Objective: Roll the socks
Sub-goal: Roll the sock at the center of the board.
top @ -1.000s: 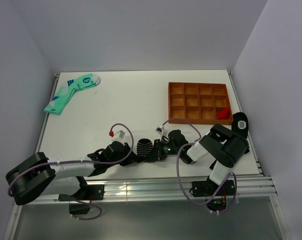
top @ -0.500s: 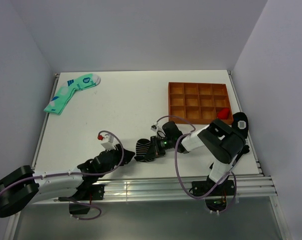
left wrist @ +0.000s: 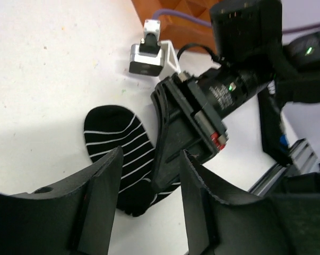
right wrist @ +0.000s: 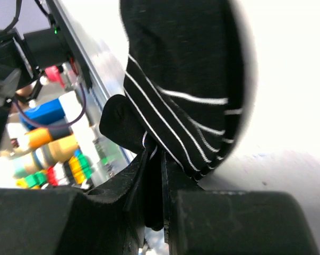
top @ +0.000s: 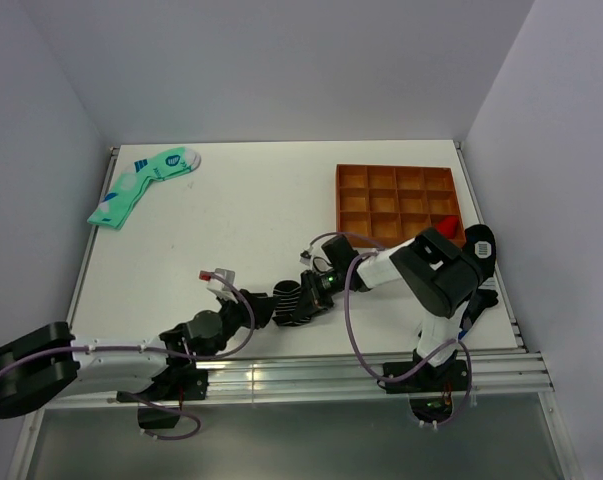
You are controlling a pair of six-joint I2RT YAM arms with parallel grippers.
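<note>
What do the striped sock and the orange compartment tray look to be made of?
The striped sock: soft knit fabric, matte black with thin white stripes; it bunches limply where pinched. The orange tray: probably rigid plastic, matte; uniform colour, thin straight dividers.

On my feed the sock (left wrist: pixel 114 143) is black with thin white cross stripes. The other socks (top: pixel 141 186) are mint green with blue marks, the tray (top: pixel 396 167) orange, the table (top: pixel 261 210) white.
</note>
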